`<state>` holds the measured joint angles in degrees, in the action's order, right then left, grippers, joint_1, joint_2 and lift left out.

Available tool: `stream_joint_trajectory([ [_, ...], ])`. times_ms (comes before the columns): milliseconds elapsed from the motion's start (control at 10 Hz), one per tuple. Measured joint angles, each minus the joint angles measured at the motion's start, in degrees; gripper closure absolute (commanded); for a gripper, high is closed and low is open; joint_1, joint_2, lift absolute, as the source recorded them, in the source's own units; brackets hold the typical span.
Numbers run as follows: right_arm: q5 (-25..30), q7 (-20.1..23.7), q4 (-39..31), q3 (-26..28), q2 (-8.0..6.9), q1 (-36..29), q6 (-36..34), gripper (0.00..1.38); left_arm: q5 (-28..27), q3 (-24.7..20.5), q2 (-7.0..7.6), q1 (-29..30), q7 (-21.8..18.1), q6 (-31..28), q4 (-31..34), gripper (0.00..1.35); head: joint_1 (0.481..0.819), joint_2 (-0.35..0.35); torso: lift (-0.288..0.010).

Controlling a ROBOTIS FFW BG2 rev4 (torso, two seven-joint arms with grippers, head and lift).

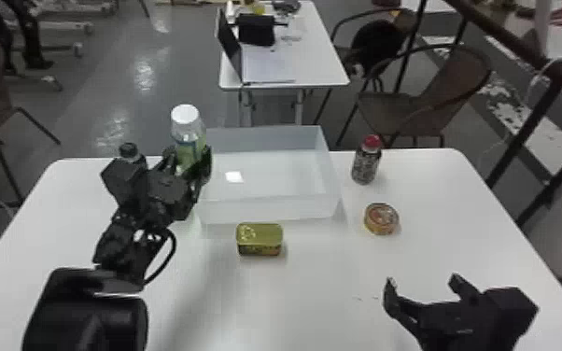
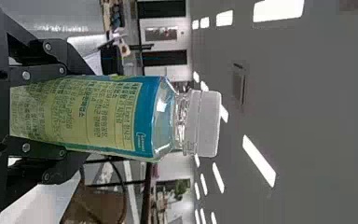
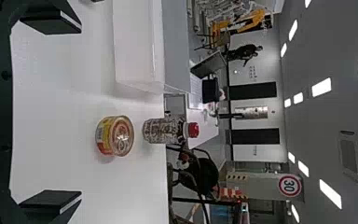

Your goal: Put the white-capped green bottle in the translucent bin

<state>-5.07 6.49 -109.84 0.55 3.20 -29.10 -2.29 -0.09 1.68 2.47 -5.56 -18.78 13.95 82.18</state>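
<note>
While the right gripper point(image 1: 422, 281) waits with nothing in it, its two fingers spread wide on the robot's right, down toward the near edge of the white surface point(image 1: 317, 289), the left gripper point(image 1: 189, 163) has the white-capped green bottle point(image 1: 186, 133) pinched between its fingers. I see the bottle with its white cap on top, just beside the left wall of the translucent bin point(image 1: 268, 207). In the left wrist view, the fingers squeeze the label low on the bottle, one on each side, and the clear neck and cap stick out past them.

The bin sits at the far edge of the surface, about midway between the far left corner and the far right one. A small gold tin point(image 1: 259, 240) lies just in front of the bin. Between the bin and the far right corner, a bottle with a red cap point(image 1: 366, 161) stands up near the far edge. A round tin point(image 1: 381, 218) sits closer to the robot than that one, near it but not touching. Behind all this is another table point(image 1: 322, 60) with an open laptop point(image 1: 230, 44) on it.
</note>
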Motion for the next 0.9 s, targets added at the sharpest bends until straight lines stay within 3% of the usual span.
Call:
stream_joint_trajectory([
  [400, -0.09, 0.17, 2.32, -1.61, -0.03, 2.55, -0.20, 0.05, -9.26, 1.59, -1.05, -11.75, -11.45, -7.65, -11.53, 0.82, 0.695, -0.098, -0.070],
  [600, -0.27, 0.96, 3.98, -2.04, -0.03, 4.52, -0.26, 0.05, -15.50, 3.73, -1.46, -18.64, -12.72, -7.78, -21.06, 0.78, 0.695, -0.114, -0.070],
  [800, -0.29, 1.83, 5.99, -2.79, -0.02, 6.62, -0.26, 0.05, -25.98, 3.65, -2.40, -25.12, -13.31, -8.11, -29.80, 0.35, 0.695, -0.109, -0.070],
  [900, -0.21, 1.96, 6.69, -3.01, -0.03, 7.27, -0.26, 0.05, -30.45, 3.15, -2.45, -27.04, -13.26, -8.26, -31.51, 0.23, 0.695, -0.097, -0.070],
])
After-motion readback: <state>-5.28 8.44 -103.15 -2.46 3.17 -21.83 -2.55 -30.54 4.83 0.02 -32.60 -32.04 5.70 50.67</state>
